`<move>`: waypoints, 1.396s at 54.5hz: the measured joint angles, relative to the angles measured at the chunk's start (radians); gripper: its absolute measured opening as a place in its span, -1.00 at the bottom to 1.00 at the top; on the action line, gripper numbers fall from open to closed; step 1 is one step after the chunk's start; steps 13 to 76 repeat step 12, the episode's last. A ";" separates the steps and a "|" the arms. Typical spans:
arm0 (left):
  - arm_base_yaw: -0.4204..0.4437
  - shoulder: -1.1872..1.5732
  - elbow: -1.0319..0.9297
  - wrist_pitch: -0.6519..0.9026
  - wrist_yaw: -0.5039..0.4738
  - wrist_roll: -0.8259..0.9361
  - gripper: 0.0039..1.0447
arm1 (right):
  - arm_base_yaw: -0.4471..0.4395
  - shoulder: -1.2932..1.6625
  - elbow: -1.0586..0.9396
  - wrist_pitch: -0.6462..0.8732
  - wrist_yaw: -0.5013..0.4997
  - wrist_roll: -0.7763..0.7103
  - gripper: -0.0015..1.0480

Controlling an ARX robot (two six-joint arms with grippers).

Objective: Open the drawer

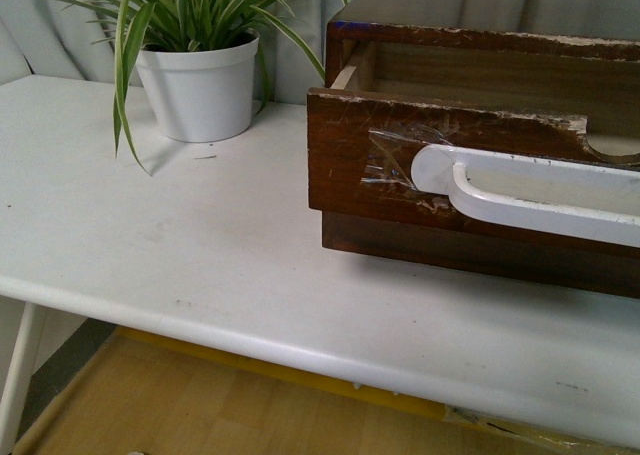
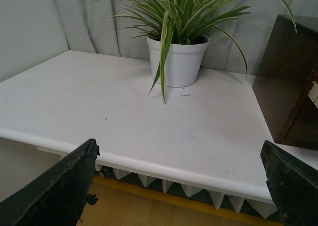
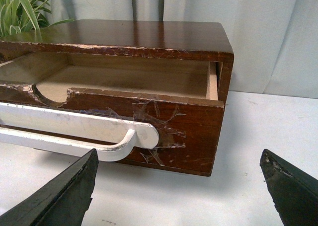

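The drawer (image 1: 370, 160) is a dark brown wooden front with a long white loop handle (image 1: 530, 190) taped on. It stands pulled out from its cabinet (image 1: 480, 10), with a gap behind the front. In the right wrist view the drawer (image 3: 194, 129) shows its pale inside and the handle (image 3: 79, 131). My right gripper (image 3: 181, 186) is open, in front of the drawer's corner, holding nothing. My left gripper (image 2: 181, 184) is open near the white table's (image 2: 99, 112) front edge, away from the drawer. Neither arm shows in the front view.
A spider plant in a white pot (image 1: 200, 90) stands at the back of the table (image 1: 150, 245), left of the cabinet. A pale curtain hangs behind. The table's front edge (image 1: 300, 350) drops to a wooden floor.
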State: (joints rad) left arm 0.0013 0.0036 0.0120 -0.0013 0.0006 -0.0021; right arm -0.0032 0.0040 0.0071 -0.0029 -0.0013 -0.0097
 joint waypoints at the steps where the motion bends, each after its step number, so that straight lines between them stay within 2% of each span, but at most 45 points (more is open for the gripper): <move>1: 0.000 0.000 0.000 0.000 0.000 0.000 0.89 | 0.000 0.000 0.000 0.000 0.000 0.000 0.83; 76: 0.000 0.000 0.000 0.000 0.000 0.000 0.89 | 0.000 0.000 0.000 0.000 0.000 0.000 0.83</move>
